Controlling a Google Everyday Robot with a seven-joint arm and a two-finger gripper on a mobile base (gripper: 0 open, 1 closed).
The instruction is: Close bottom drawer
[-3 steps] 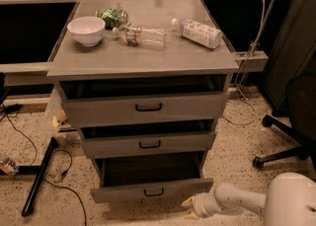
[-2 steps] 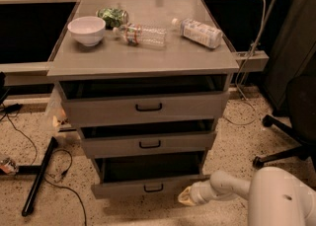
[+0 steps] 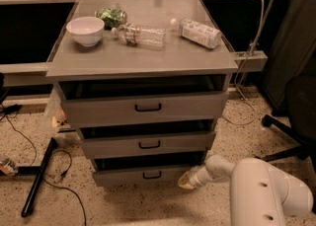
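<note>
The bottom drawer [image 3: 148, 174] is the lowest, shortest-fronted grey wood-grain drawer of the cabinet, with a small black bar handle [image 3: 152, 174]. It stands only slightly out, with a dark gap above its front. My gripper [image 3: 186, 180] is at the end of the white arm [image 3: 256, 190], low at the right end of the bottom drawer's front, touching or nearly touching it. The middle drawer [image 3: 148, 144] and top drawer [image 3: 145, 107] both stand a little out.
On the cabinet top [image 3: 148, 62] lie a white bowl [image 3: 85, 30], a green packet [image 3: 111, 16] and two plastic bottles [image 3: 140, 35], [image 3: 197, 31]. Black stand legs and cables [image 3: 39, 175] lie on the floor at left. An office chair base [image 3: 291, 131] is at right.
The bottom drawer has slid inward, from well pulled out to only slightly out. My gripper has moved left and toward the cabinet with the drawer front.
</note>
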